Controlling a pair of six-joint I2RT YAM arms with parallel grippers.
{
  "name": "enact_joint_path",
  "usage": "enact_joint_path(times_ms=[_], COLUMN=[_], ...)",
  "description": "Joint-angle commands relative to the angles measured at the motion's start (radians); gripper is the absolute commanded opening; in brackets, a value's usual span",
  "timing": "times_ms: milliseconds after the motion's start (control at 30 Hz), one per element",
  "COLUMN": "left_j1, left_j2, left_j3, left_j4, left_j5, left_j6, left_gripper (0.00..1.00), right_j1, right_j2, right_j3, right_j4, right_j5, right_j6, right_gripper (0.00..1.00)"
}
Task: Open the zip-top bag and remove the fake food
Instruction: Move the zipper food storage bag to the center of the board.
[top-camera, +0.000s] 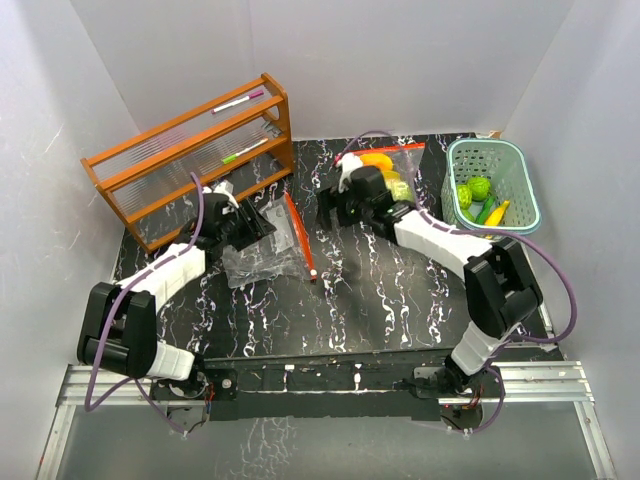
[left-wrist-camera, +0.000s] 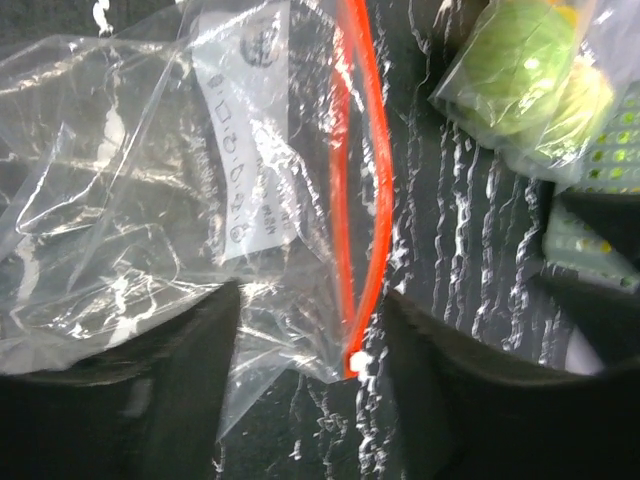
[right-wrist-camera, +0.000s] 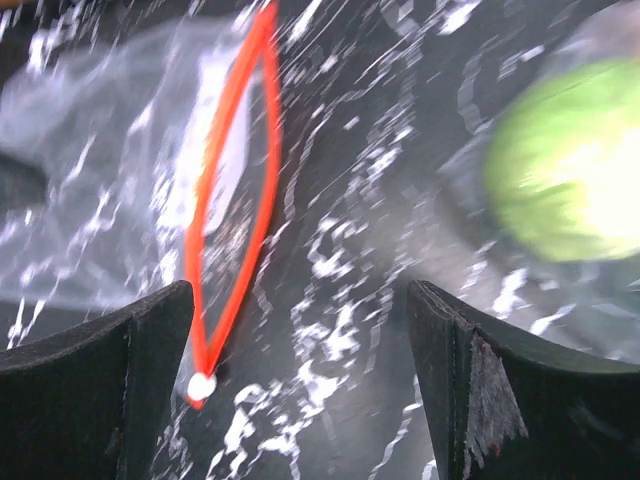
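A clear zip-top bag (top-camera: 262, 255) lies flat and empty left of centre, its orange zip strip (left-wrist-camera: 352, 200) parted, with a white slider (left-wrist-camera: 355, 361) at the near end. My left gripper (left-wrist-camera: 312, 330) is open, above the bag, short of that slider corner. A second zip-top bag (top-camera: 385, 165) at the back holds fake food: orange and yellow pieces and a pale-green ball (right-wrist-camera: 575, 160). My right gripper (right-wrist-camera: 300, 300) hangs open over the bare table between the two bags, with nothing between its fingers. More fake food lies in the basket: green pieces (top-camera: 478, 187) and a banana (top-camera: 497, 212).
A pale-teal slotted basket (top-camera: 530, 195) stands at the back right. At the back left, a wooden rack (top-camera: 190, 160) with pens on it stands near the left arm. White walls close in the black marbled table (top-camera: 380, 290).
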Motion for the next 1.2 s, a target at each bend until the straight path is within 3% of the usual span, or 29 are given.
enact_joint_path(times_ms=[0, 67, 133, 233, 333, 400, 633, 900, 1067, 1167], left_j1=[-0.035, -0.058, -0.087, -0.129, -0.157, -0.167, -0.167, -0.167, -0.169, -0.169], left_j2=[-0.028, -0.028, -0.016, -0.011, -0.021, -0.026, 0.001, 0.058, 0.085, 0.089], left_j3=[-0.040, -0.049, -0.040, -0.012, -0.008, -0.012, -0.032, -0.012, -0.044, -0.078], left_j4=[0.014, 0.025, 0.023, -0.008, -0.020, -0.024, 0.000, 0.015, 0.033, 0.064], left_j5=[0.029, 0.030, 0.030, 0.009, -0.008, -0.014, -0.021, -0.008, -0.025, -0.013], left_j6=[-0.018, -0.026, -0.032, -0.028, -0.027, -0.031, -0.035, -0.017, -0.010, -0.025], left_gripper=[0.40, 0.23, 0.15, 0.17, 0.20, 0.22, 0.27, 0.30, 0.30, 0.30], right_j1=[-0.184, -0.272, -0.335, -0.398, -0.410, -0.406, -0.310, -0.077, 0.005, -0.014], right_j2=[-0.012, 0.066, 0.184, 0.333, 0.441, 0.456, 0.328, -0.045, -0.215, -0.253], right_j3=[0.113, 0.164, 0.244, 0.395, 0.487, 0.474, 0.184, -0.213, -0.271, -0.221], right_j4=[0.047, 0.070, 0.073, 0.039, -0.011, -0.015, 0.052, 0.194, 0.209, 0.166], right_j5=[0.087, 0.099, 0.111, 0.095, 0.082, 0.038, -0.024, -0.022, -0.009, 0.157], right_j6=[-0.018, -0.024, -0.022, -0.005, -0.023, -0.024, -0.032, 0.111, 0.163, 0.087], right_gripper=[0.88, 0.87, 0.84, 0.78, 0.57, 0.50, 0.48, 0.49, 0.50, 0.53])
